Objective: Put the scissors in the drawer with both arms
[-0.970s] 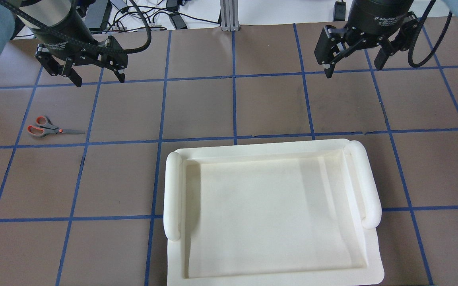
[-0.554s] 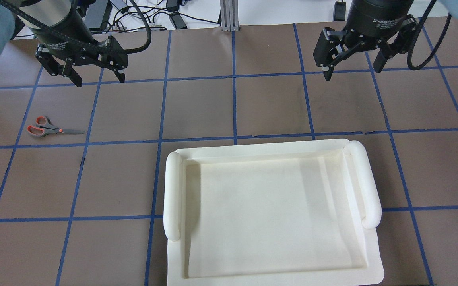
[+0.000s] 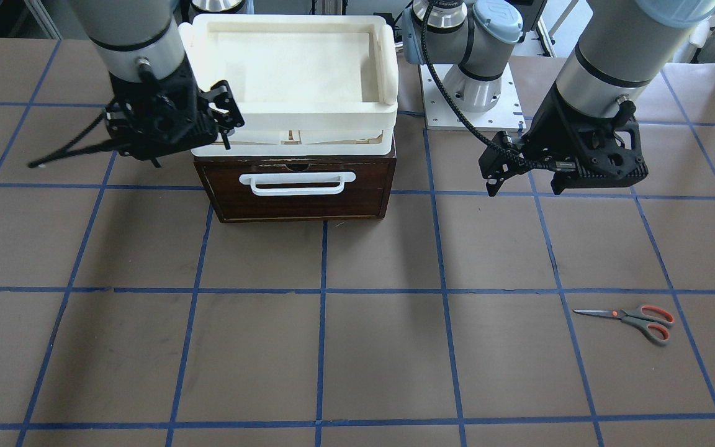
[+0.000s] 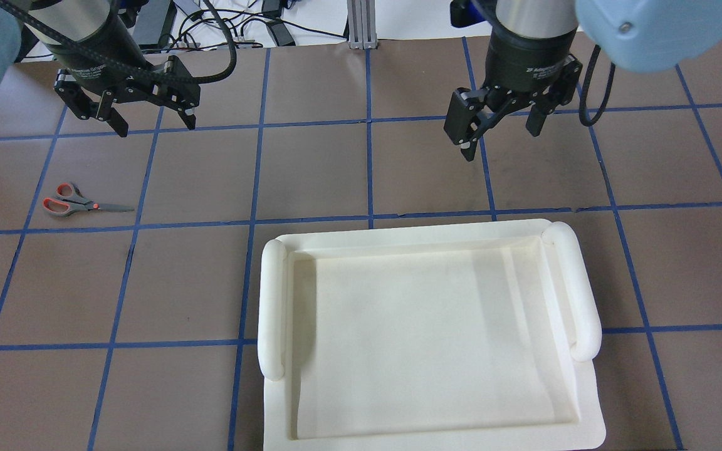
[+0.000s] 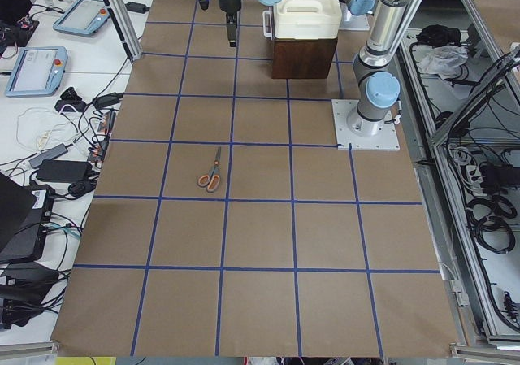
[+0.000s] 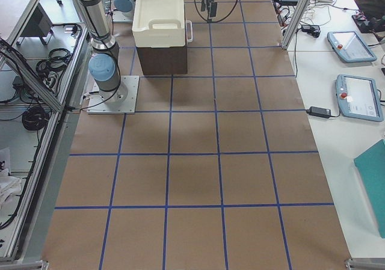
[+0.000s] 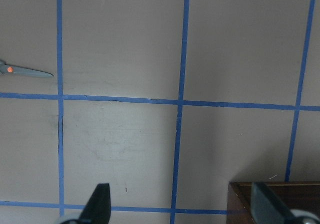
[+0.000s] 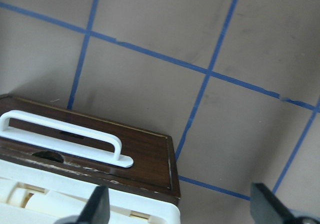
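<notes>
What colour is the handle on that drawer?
White; the handle shows best in the front-facing view.

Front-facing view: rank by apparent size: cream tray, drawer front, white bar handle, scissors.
1. cream tray, though it sits on top, nearer the camera
2. drawer front
3. white bar handle
4. scissors, only slightly shorter than the handle

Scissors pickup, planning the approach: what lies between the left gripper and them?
Overhead view: only bare brown blue-taped table separates the left gripper from the small orange-and-grey-handled silver-bladed scissors.
</notes>
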Action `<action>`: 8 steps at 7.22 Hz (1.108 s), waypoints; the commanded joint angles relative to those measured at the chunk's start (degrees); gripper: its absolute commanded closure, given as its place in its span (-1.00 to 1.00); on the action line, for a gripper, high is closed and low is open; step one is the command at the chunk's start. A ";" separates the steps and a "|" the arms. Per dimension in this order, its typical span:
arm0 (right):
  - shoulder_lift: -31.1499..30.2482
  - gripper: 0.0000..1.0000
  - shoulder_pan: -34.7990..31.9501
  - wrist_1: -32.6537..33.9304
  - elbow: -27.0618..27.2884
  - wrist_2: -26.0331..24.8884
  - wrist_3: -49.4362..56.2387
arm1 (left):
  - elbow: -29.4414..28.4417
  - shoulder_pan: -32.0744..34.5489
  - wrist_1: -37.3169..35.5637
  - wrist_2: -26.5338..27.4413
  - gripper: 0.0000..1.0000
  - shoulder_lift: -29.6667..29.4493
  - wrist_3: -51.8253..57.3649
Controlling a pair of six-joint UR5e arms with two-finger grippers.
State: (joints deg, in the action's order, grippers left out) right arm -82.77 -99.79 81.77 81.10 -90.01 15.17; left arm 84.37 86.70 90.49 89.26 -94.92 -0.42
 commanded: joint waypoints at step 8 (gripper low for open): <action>10.43 -1.00 -4.09 6.02 4.95 4.49 47.73 | 0.00 0.14 0.03 -0.05 -1.00 -0.09 -0.28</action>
State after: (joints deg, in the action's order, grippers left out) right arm -73.41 -103.64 86.40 85.31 -85.61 57.92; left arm 84.37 86.77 90.53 89.26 -95.00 -0.62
